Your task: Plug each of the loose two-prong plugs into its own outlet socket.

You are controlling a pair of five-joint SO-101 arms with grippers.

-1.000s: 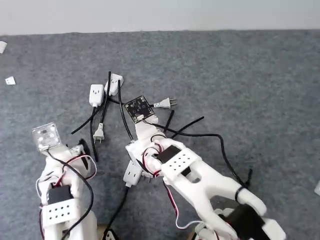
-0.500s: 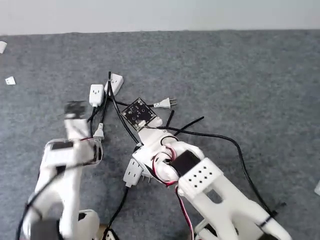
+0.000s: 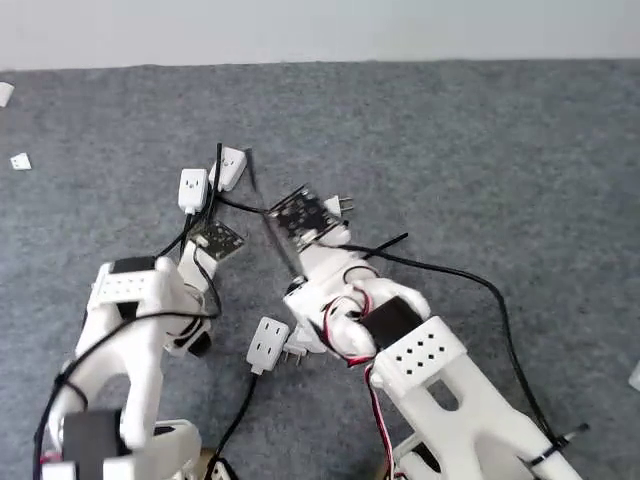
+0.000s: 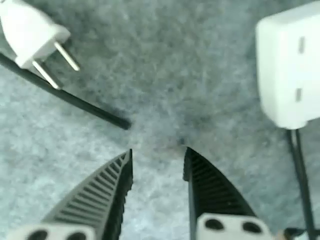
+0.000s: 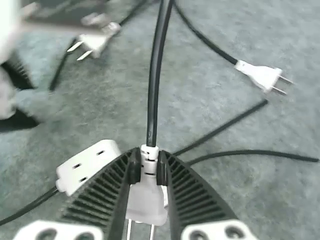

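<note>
Your right jaws: clamped on white two-prong plug (image 5: pixel 145 200), black cord (image 5: pixel 156 75) running ahead. Your left jaws: apart, bare grey bench (image 4: pixel 165 90) between.

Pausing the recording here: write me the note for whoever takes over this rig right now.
Right gripper: shut on a white two-prong plug, its cord running away; an outlet socket lies just beside it.
Left gripper: open, empty, over the carpet, a loose plug on one side, the same socket on the other.
A third plug lies loose farther out.
Done: no plug seated in any socket seen.
Left: all three plugs, starting with the held one.
</note>
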